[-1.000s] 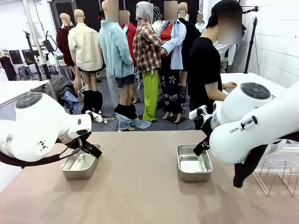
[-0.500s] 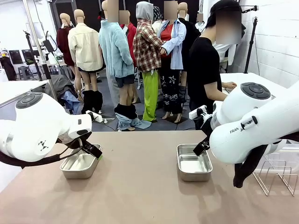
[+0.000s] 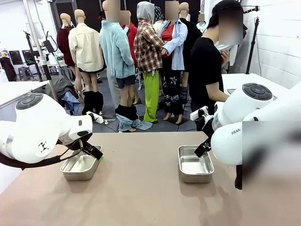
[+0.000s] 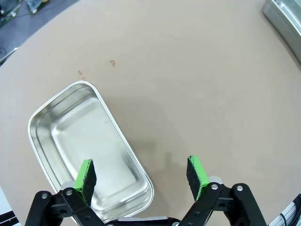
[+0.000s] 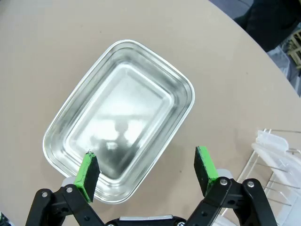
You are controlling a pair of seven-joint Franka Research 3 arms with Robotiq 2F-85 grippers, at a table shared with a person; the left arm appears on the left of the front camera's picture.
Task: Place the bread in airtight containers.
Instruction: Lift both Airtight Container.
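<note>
Two small empty steel containers sit on the tan table: one at the left (image 3: 79, 167) and one right of the middle (image 3: 194, 165). My left gripper (image 3: 93, 152) hangs over the left container (image 4: 84, 150), open (image 4: 141, 174), with one green pad above the pan's inside and the other above bare table. Above the near end of the right container (image 5: 120, 117) hovers my right gripper (image 3: 203, 148), likewise open (image 5: 146, 172) and holding nothing. The croissants are out of view.
A wire rack (image 5: 277, 160) with a clear plastic piece (image 5: 270, 141) stands right of the right container. A blurred brownish patch (image 3: 273, 174) covers the front view's lower right. A person (image 3: 209, 66) stands beyond the far edge.
The person's hand has lifted off the side table toward the face. A blurred patch now covers the lower right of the front view, hiding the rack. Both arms are still.
</note>
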